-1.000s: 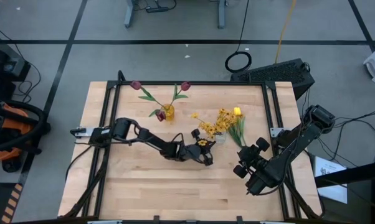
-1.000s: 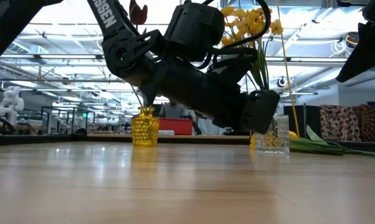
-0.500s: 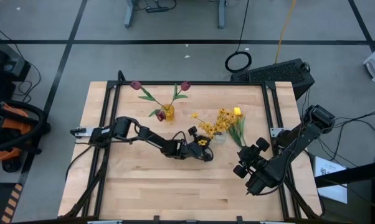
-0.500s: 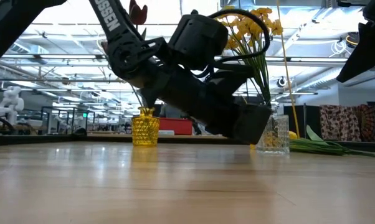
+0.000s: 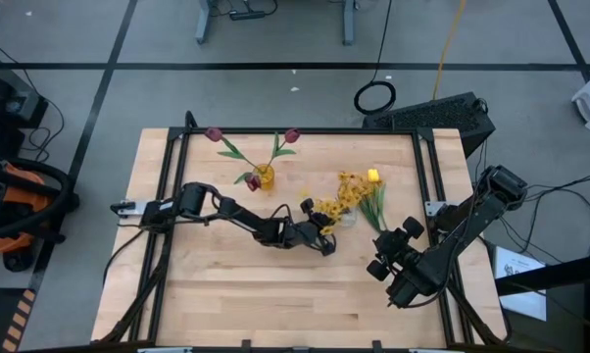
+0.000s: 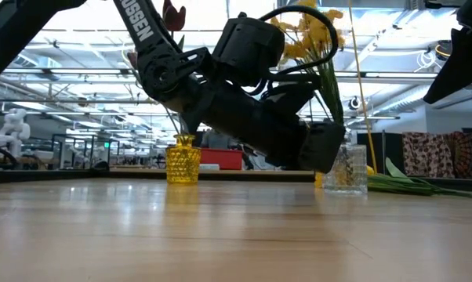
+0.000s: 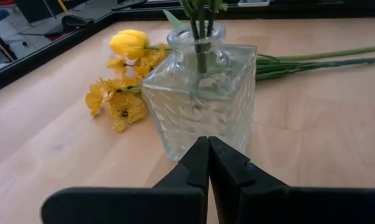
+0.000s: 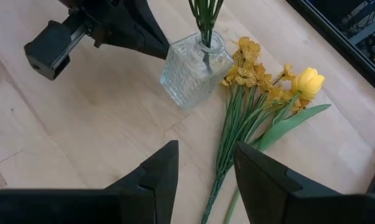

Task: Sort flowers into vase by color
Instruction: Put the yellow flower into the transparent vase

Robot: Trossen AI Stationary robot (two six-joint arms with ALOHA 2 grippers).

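Observation:
A clear glass vase (image 5: 346, 218) (image 7: 200, 93) holds a spray of small yellow blossoms (image 5: 326, 208) by its green stems. My left gripper (image 7: 208, 144) (image 5: 334, 228) is shut, its tips right at that vase's lower wall. A yellow vase (image 5: 265, 177) holds three dark-red tulips (image 5: 214, 133). A yellow tulip (image 8: 308, 82) and another yellow spray (image 8: 250, 71) lie flat on the table beside the clear vase. My right gripper (image 8: 203, 180) (image 5: 385, 263) is open, hovering above the near ends of the lying stems (image 8: 228, 149). My left gripper's shut fingertips (image 8: 164, 51) stand level at the clear vase's lower wall (image 7: 203, 127), coming from the table's left side. I cannot tell whether they touch the glass.
A black frame rail (image 5: 434, 176) runs along the table's right side near my right arm. Bare wood (image 5: 236, 284) fills the near half of the table. Room clutter shows beyond the far edge in the low view.
My left gripper has stayed shut and shifted slightly by the clear vase. The spray standing in that vase has swung, and its blossoms now sit bunched closer over my left wrist than a second ago.

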